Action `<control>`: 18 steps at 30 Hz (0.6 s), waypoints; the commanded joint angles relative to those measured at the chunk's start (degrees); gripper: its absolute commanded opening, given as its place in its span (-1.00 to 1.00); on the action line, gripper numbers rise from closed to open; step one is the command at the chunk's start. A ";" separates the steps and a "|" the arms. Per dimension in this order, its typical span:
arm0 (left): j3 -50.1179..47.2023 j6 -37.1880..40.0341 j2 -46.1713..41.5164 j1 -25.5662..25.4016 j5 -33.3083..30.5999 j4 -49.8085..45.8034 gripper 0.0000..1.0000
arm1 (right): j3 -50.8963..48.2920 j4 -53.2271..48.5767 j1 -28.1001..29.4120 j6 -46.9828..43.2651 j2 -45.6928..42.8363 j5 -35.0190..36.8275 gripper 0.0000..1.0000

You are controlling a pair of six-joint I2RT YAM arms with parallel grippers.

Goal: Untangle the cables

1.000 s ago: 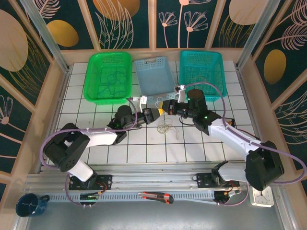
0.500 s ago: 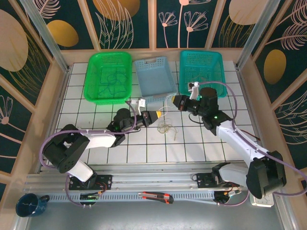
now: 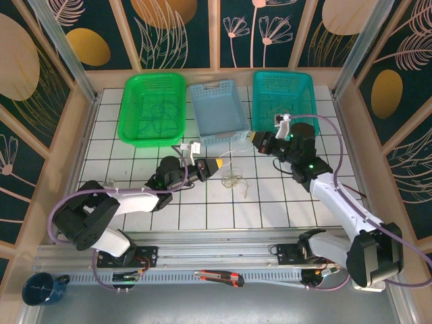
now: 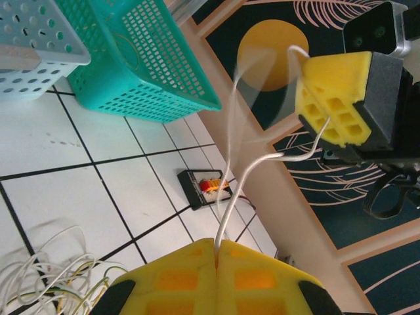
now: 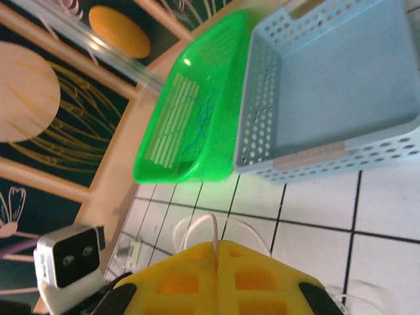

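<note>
The left tool (image 3: 218, 164) and the right tool (image 3: 256, 142) are both closed tight, each pinching the white cable (image 4: 231, 197) that runs between them. The rest of the cables (image 3: 234, 180) lie tangled on the table (image 3: 202, 216), just nearer than both tools

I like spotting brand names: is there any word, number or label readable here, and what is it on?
No text reads clearly anywhere.
The white sticker on the green basket: lines of print, too blurred to read.
The pale strip on the blue basket: no legible writing.
</note>
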 commanded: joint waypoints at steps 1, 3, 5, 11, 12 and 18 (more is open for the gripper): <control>-2.23 1.84 -2.51 0.23 -2.81 -0.70 -1.00 | -1.31 1.02 -3.95 1.41 -3.09 1.69 -1.00; -3.63 1.89 -3.78 0.20 -4.39 -0.92 -1.00 | -1.79 1.47 -6.45 2.47 -4.06 1.56 -1.00; -4.65 1.82 -5.01 0.17 -5.43 -0.83 -1.00 | -1.76 1.80 -8.12 2.98 -4.42 0.71 -1.00; -5.90 2.77 -8.44 0.15 -9.73 -2.57 -1.00 | -1.38 0.82 -8.49 1.74 -4.18 0.64 -1.00; -6.27 2.82 -9.20 0.16 -10.99 -2.96 -1.00 | -1.44 0.66 -8.61 1.75 -4.33 0.94 -1.00; -10.31 0.70 -15.84 0.30 -22.11 -5.70 -1.00 | -1.75 0.14 -10.18 1.92 -5.81 2.20 -1.00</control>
